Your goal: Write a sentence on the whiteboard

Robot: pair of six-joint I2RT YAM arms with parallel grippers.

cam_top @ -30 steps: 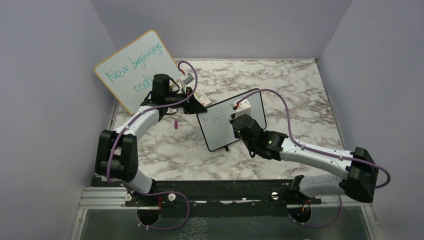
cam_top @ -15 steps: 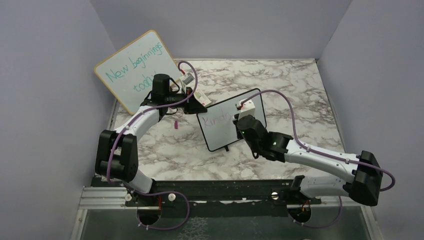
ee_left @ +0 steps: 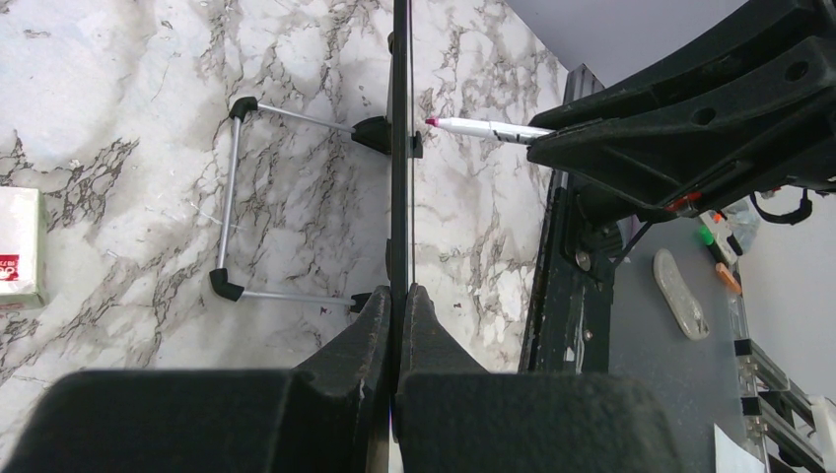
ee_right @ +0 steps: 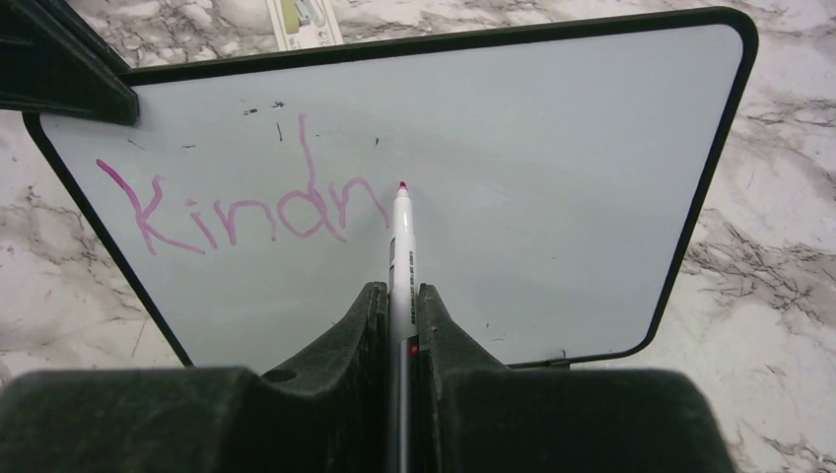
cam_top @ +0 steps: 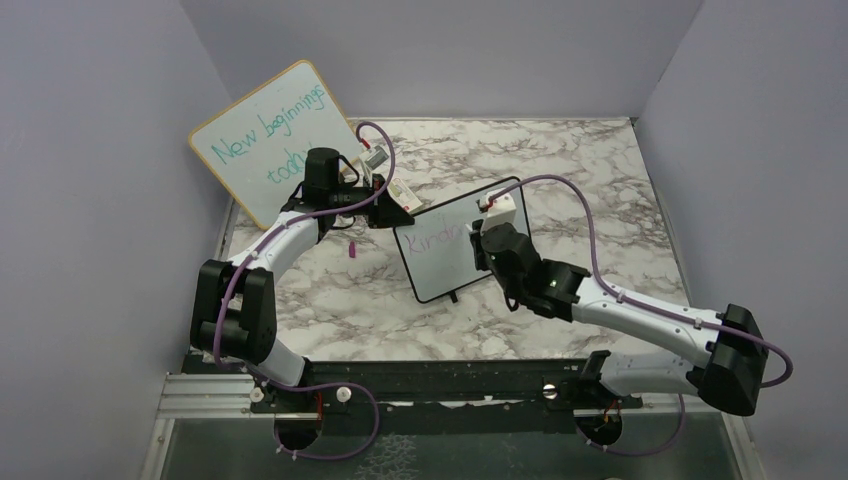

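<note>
The small black-framed whiteboard [cam_top: 440,262] [ee_right: 552,177] stands tilted on the marble table. My left gripper [cam_top: 392,213] [ee_left: 397,292] is shut on its top-left edge [ee_left: 399,197], seen edge-on in the left wrist view. My right gripper [cam_top: 480,245] [ee_right: 398,292] is shut on a white marker [ee_right: 401,246] with a pink tip [ee_left: 432,121]. The tip sits at the board's face just right of the pink letters "Kindn" [ee_right: 237,212], the sentence as written. In the top view the right arm covers the board's right part.
A larger wood-framed board [cam_top: 268,140] with teal writing leans at the back left. A pink marker cap [cam_top: 353,248] lies on the table under the left arm. A white box [cam_top: 402,194] [ee_left: 18,246] lies behind the small board. The board's wire stand [ee_left: 232,197] rests behind it.
My right gripper has slid rightward along the board with the marker, and the pink word has grown by a letter. The left arm has held still.
</note>
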